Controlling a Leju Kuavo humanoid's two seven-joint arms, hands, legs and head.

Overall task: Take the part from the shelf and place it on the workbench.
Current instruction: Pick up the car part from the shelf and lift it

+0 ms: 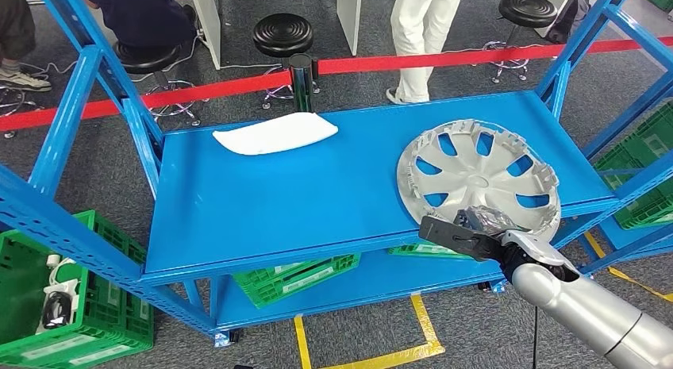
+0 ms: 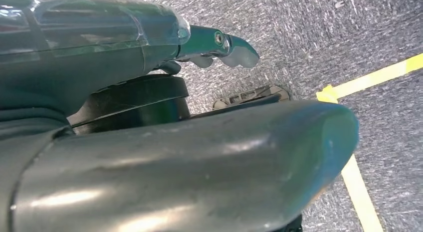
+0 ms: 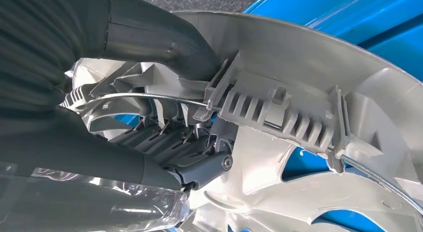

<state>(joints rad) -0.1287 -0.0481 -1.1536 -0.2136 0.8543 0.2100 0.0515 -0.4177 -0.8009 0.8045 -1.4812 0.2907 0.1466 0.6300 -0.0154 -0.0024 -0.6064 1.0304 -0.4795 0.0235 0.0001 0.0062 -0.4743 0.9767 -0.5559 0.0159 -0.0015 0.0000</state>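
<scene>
A silver wheel cover lies inner side up at the right front of the blue shelf board. My right hand grips its near rim. In the right wrist view the thumb lies on the outside of the rim and the dark fingers press the ribbed inside of the wheel cover. A flat white part lies at the back left of the board. My left hand hangs over the grey floor, holding nothing, its fingers apart from the thumb.
Blue shelf uprights rise left and right. Green crates sit below and beside the shelf. Behind it run a red barrier tape, black stools and a person in white trousers. Yellow tape marks the floor.
</scene>
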